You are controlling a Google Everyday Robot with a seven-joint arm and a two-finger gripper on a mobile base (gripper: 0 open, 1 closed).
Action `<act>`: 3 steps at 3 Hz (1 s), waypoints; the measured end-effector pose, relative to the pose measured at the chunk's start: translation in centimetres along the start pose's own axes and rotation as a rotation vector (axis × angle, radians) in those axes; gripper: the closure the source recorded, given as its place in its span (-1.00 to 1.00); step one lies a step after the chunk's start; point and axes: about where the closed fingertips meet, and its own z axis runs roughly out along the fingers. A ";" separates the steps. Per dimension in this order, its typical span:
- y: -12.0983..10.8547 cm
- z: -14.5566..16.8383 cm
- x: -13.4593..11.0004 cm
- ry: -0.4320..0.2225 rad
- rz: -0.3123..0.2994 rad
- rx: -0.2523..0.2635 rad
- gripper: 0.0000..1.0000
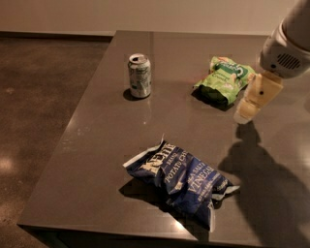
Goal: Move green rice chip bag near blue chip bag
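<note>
Starting from the left, a brown polished floor [43,106] fills that side of the view, with some dull light spots on it. A pale wall [145,14] with a dark base strip runs along the top. The dark grey tabletop [106,145] takes most of the picture, and its surface is smooth and reflects a little.

A green-and-silver drink can [139,76] stands upright on the far left part of the tabletop. The blue chip bag [181,179] lies wrinkled near the front edge, about in the middle, with its white letters facing up. The green rice chip bag [224,80] lies flat on the far right part, well apart from the blue chip bag and also apart from the can.

The white arm [289,46] enters from the upper right corner and points down and to the left. Its cream-coloured hand [246,110] hangs above the tabletop, just beside the right end of the green rice chip bag, tilted with the tip lowest. I cannot tell if the hand is wide or narrow, and it holds nothing that I can see. A large dark shadow [261,169] of the arm lies on the tabletop below it.
</note>
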 end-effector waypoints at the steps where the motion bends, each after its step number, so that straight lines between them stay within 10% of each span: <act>1: -2.9 1.6 -0.6 0.002 0.169 0.040 -1.00; 3: -7.2 4.7 -2.0 0.004 0.407 0.078 -1.00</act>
